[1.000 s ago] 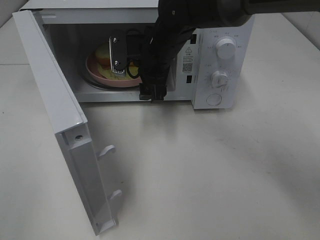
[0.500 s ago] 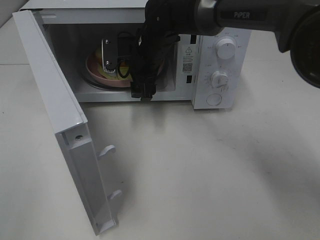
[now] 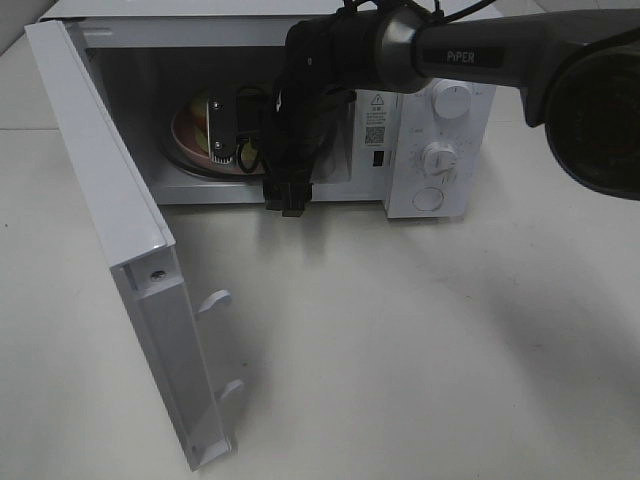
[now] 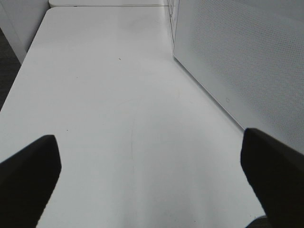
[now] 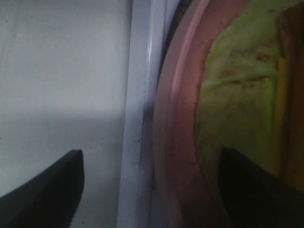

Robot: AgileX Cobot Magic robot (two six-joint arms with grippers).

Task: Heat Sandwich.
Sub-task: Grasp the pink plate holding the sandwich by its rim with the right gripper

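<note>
The sandwich (image 3: 199,108), pale bread over green lettuce, lies on a round pink plate (image 3: 186,146) inside the open microwave (image 3: 405,150). My right gripper (image 3: 228,142) reaches into the cavity at the plate's near side. In the right wrist view the lettuce of the sandwich (image 5: 237,95) covers part of the plate (image 5: 178,118). There my right gripper (image 5: 147,190) is open and straddles the plate's rim, one finger over the white floor and one over the sandwich. My left gripper (image 4: 151,180) is open with nothing between its fingers, low over the table beside the microwave's perforated wall (image 4: 247,57).
The microwave door (image 3: 110,200) stands swung wide to the left, its latch hooks pointing right. Two knobs (image 3: 453,100) and a round button are on the control panel at the right. White table (image 3: 420,340) stretches in front.
My right gripper has moved left and deeper into the microwave cavity, toward the plate, and more of the arm now crosses the top of the view. The left gripper is unchanged.
</note>
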